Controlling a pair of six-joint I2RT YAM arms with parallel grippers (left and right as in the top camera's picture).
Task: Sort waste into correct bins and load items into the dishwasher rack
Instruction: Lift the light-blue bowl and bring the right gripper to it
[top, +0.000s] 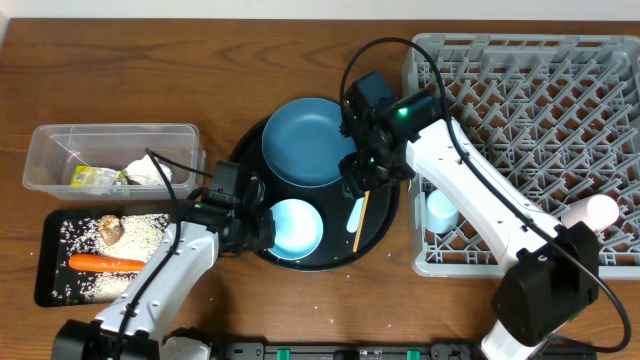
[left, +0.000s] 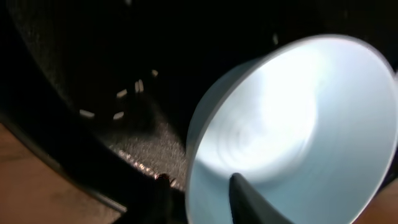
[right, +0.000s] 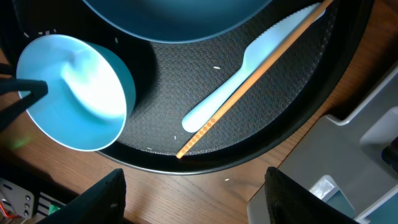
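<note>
On the near edge of the round black tray (top: 335, 250), beside the dark blue plate (top: 305, 140): one light-blue bowl (top: 296, 226).

Left end effector (left: 198, 184): part open across the bowl's rim, one finger (left: 239, 196) inside and the other outside.

Step in hand, as judged: you grip the bowl to carry it to the dishwasher rack (top: 520, 90).

Handling: lift straight up before you swing, so the wall clears the tray lip and the plate (a thin-rim pinch lets a bowl swivel, so go slowly).

Right end effector (right: 194, 179): released, nothing between its fingers, hanging above the white knife (right: 199, 114) and wooden chopstick (right: 280, 53). Route around that arm.

Placement: choose free pegs away from the light-blue cup (top: 440, 210) and pink cup (top: 590, 212).
</note>
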